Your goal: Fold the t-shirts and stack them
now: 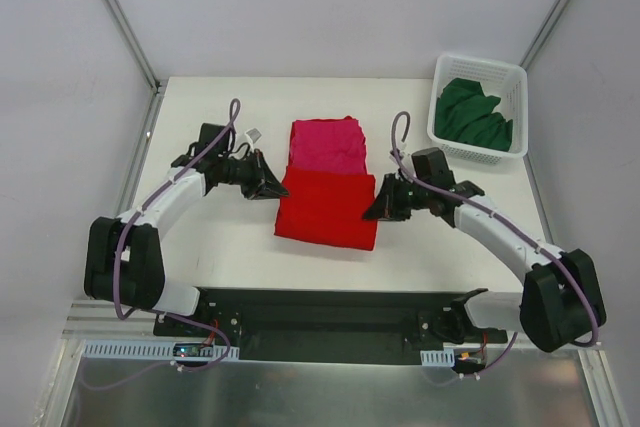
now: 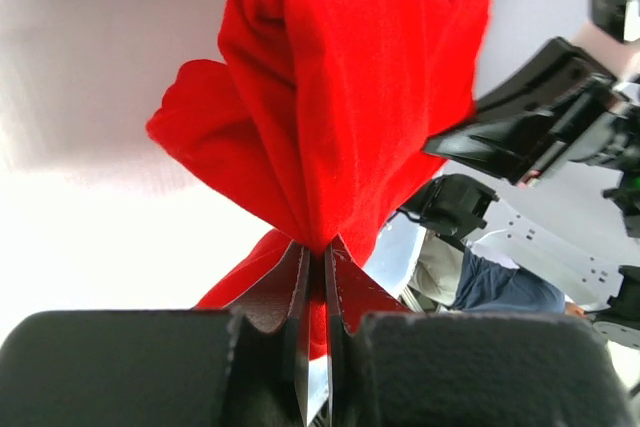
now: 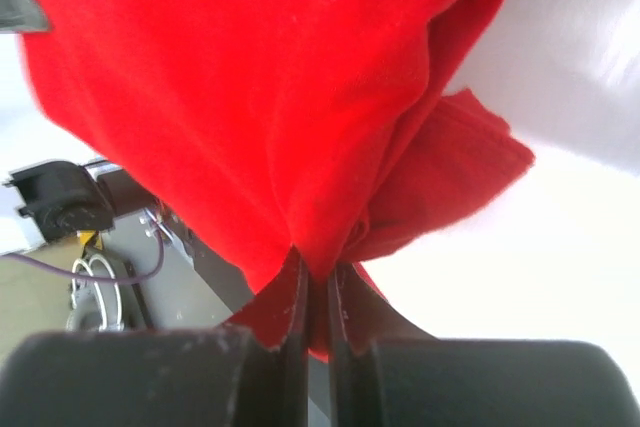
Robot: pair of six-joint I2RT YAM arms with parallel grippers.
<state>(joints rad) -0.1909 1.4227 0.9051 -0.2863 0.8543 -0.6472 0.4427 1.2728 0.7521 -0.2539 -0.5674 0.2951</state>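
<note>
Though overhead hides it, wrist views show left pincer [image 2: 317,257] and right pincer [image 3: 318,272] pinching red t-shirt [image 2: 340,97].

White table [image 1: 220,247], bare surface somewhat glossy. 1 white plastic lattice basket [image 1: 468,150] at the far right corner, sitting on the table. 2 aluminium frame posts, left post [image 1: 116,12] and right post [image 1: 561,7], slant up from the table's far corners. Plain white back wall [image 1: 340,7]. Black base plate [image 1: 330,322] along the near edge, white slotted cable duct [image 1: 130,349] just in front. Small pale tag [image 1: 254,134] at the left wrist, unreadable. Left wrist view: person [image 2: 480,282] partly seen, grey top, blue trousers.
</note>
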